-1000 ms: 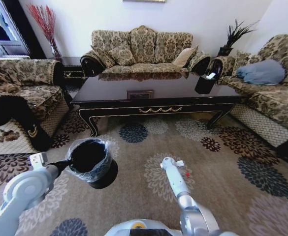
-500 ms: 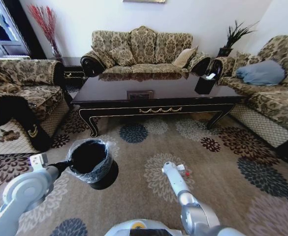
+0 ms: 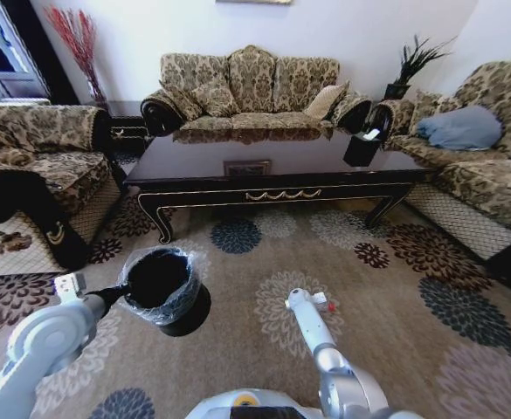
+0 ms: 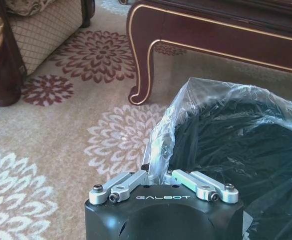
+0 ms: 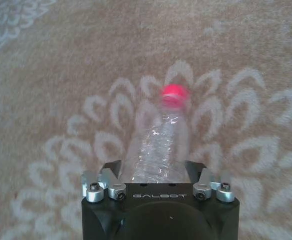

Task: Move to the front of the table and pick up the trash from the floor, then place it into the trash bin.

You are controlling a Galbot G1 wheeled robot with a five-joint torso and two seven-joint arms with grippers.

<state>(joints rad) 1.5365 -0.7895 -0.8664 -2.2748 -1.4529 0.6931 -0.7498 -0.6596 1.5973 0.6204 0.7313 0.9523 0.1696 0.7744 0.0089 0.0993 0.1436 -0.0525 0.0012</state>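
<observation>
The trash bin (image 3: 159, 281), black with a shiny liner, hangs just above the carpet, and my left gripper (image 3: 115, 294) is shut on its rim. In the left wrist view the left gripper (image 4: 156, 175) pinches the crinkled liner edge of the trash bin (image 4: 235, 145). A piece of trash, a clear plastic bottle (image 5: 160, 145) with a red cap (image 5: 174, 95), lies on the carpet. My right gripper (image 5: 154, 170) is open with its fingers on either side of the bottle's base. In the head view the right gripper (image 3: 300, 298) sits low beside the bottle (image 3: 322, 302). The table (image 3: 272, 166) stands ahead.
Patterned sofas (image 3: 246, 83) ring the table on three sides. A black box with white tissue (image 3: 362, 147) stands on the table's right end. The table's curved leg (image 4: 143, 65) is close behind the bin. Open carpet lies to the right of the bottle.
My right gripper has come down and slightly nearer over the bottle. The bin stays held in the left gripper. The head view has shifted a little.
</observation>
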